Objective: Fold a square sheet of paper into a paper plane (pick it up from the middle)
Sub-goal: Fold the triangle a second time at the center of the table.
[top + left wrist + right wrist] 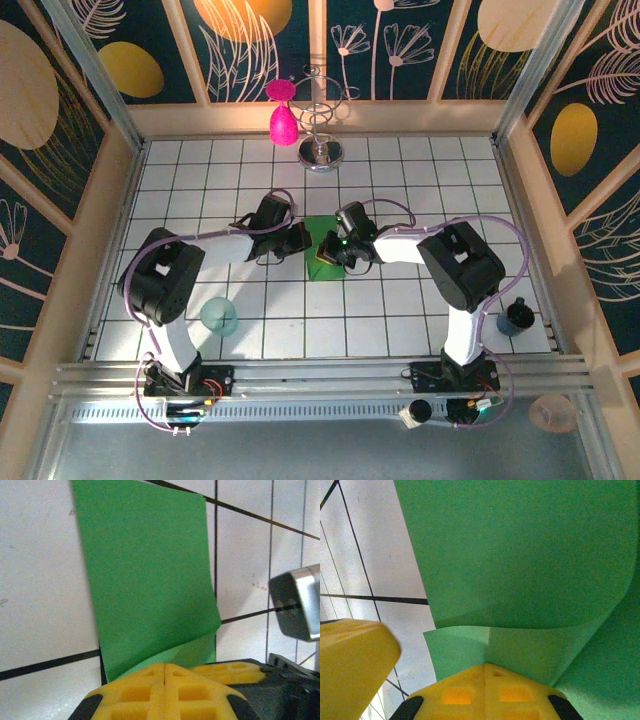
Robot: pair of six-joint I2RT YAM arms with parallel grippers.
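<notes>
Early fold: square sheet of paper [150, 570] doubled over.
Shut tight against it: right claw [487, 669]. Next: flatten crease.

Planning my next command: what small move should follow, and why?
Probably ease the curled flap flat and press a crease. The paper bends over in a soft curve, not yet creased, with the right gripper shut on its edge.
</notes>
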